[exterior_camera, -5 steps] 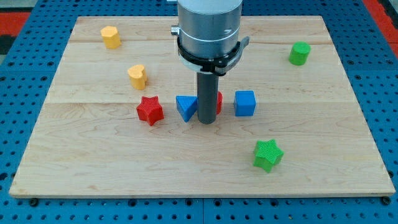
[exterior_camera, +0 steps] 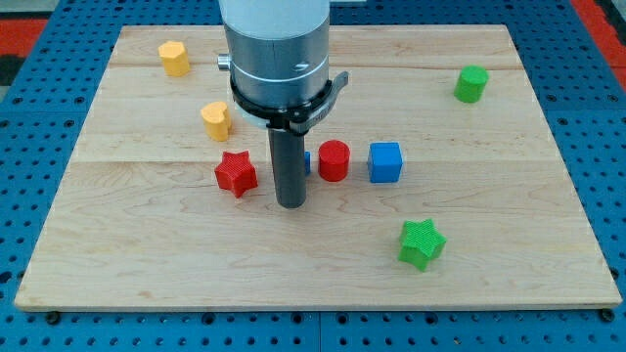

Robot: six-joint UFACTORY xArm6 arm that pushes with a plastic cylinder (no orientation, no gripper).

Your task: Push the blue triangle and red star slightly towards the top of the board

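The red star lies left of the board's middle. The blue triangle is almost wholly hidden behind my rod; only a sliver shows at the rod's right edge. My tip rests on the board just below the triangle and to the right of the red star, a short gap from the star. A red cylinder stands right of the rod, and a blue cube right of that.
A yellow block sits at the top left and another yellow block above the red star. A green cylinder-like block is at the top right. A green star lies at the lower right.
My rod has moved to the view's left and slightly down. It now covers the blue triangle and has uncovered the red cylinder. The blocks have not visibly moved.
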